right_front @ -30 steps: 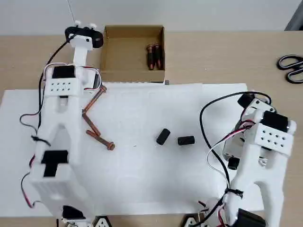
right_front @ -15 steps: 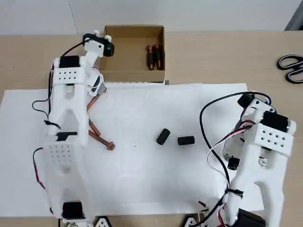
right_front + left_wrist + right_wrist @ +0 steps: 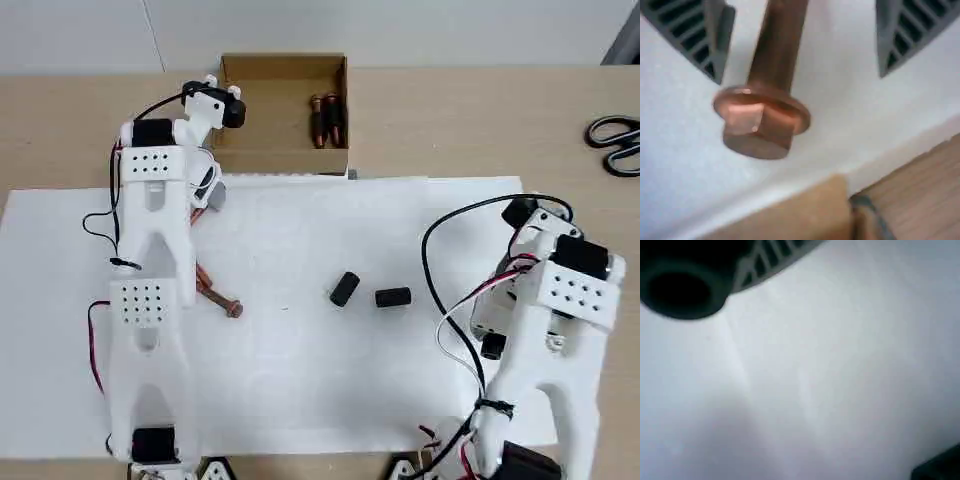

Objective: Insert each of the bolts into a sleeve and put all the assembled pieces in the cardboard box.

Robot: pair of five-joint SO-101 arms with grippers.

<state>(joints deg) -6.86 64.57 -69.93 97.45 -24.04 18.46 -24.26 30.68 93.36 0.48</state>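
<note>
The left gripper (image 3: 802, 57) was pictured spread open, its jaws set either side of the shank of a copper bolt (image 3: 762, 120) that lay on the white mat (image 3: 300, 400), just beside the cardboard box (image 3: 275, 105). A clean pick would be helped if the shank were centred and gripped squarely behind the flanged head. A black sleeve (image 3: 344, 289) and a second sleeve (image 3: 393, 297) lay mid-mat, well apart from the bolt.
</note>
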